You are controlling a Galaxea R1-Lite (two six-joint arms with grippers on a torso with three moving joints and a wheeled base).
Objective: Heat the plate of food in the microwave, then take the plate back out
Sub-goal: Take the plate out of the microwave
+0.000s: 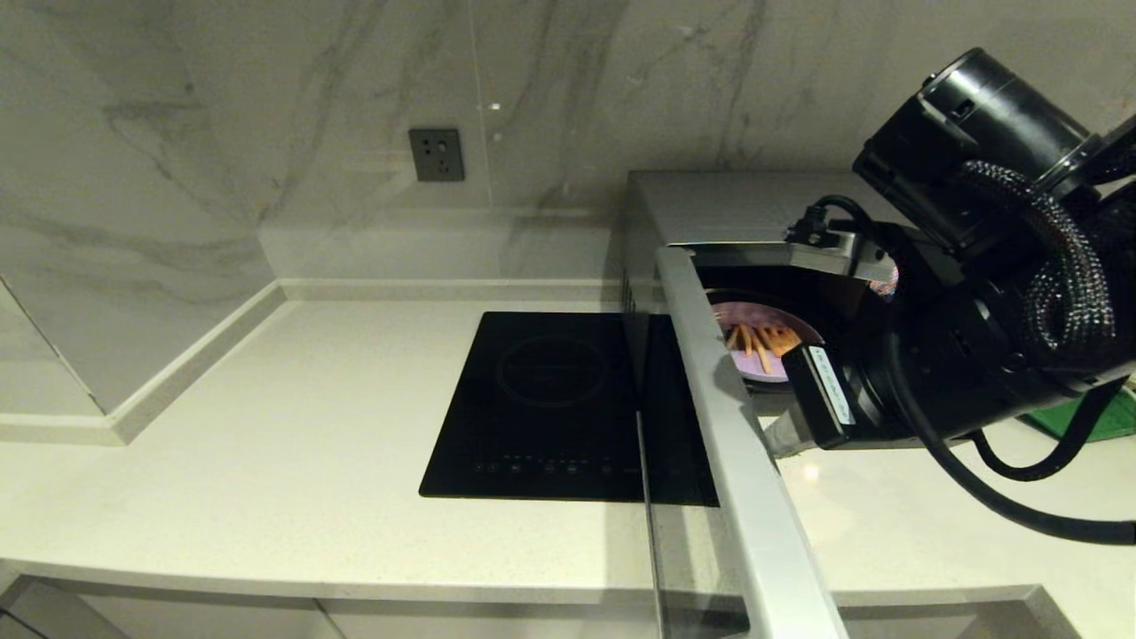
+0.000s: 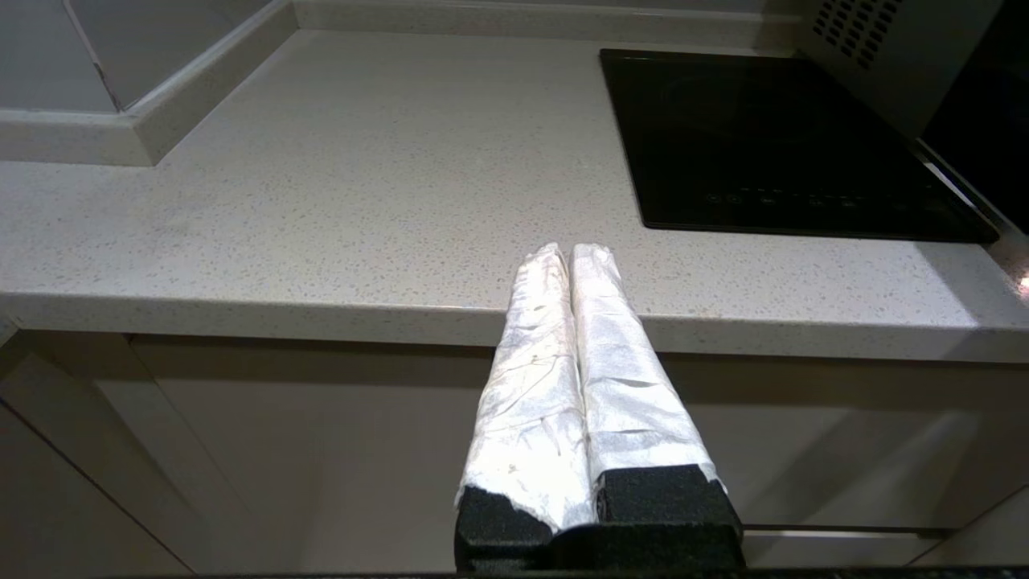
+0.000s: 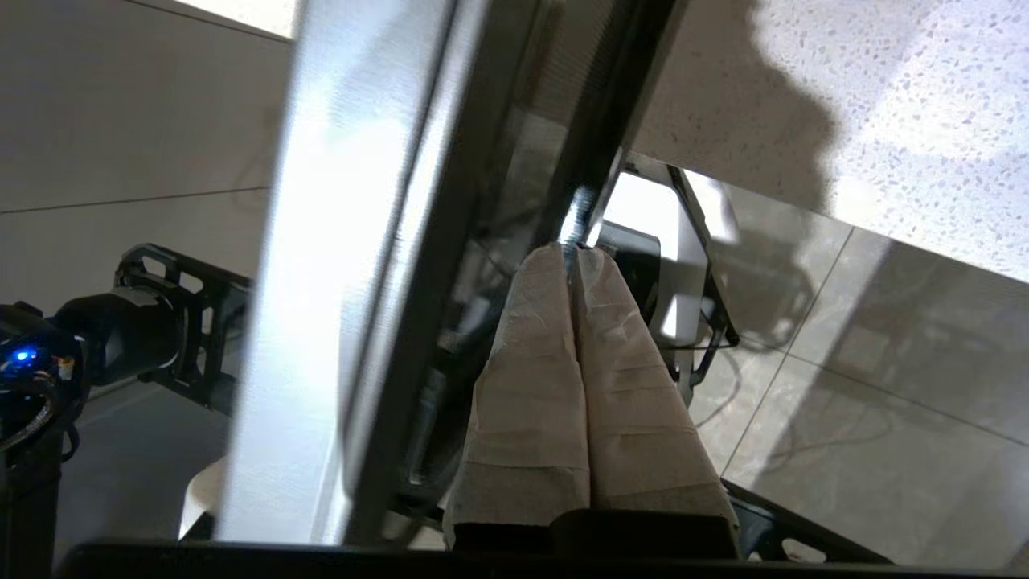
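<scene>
Microwave (image 1: 710,213) on white counter (image 1: 266,444), just right of black induction cooktop (image 1: 550,399); door (image 1: 737,461) swung wide open, edge-on toward camera, projecting out past counter front. Plate of food (image 1: 763,342) inside cavity, lilac w/ orange-yellow sticks on top, partly hidden behind door edge and right arm.

Right gripper (image 3: 575,253) low, on inner side of open door, close against it; taped fingers (image 3: 522,378) pressed together, no gap, tips right at a metal edge of door. Can't tell if tips actually pinch that edge or only touch it. Nothing else in grip.

Left gripper (image 2: 569,251) parked below counter front edge, well left of cooktop, pointing about level toward counter; white-wrapped fingers (image 2: 530,386) closed tight, holding nothing.

Green tray (image 1: 1087,417) corner visible on counter at far right, behind right arm. Wall socket (image 1: 436,154) on marble backsplash.
</scene>
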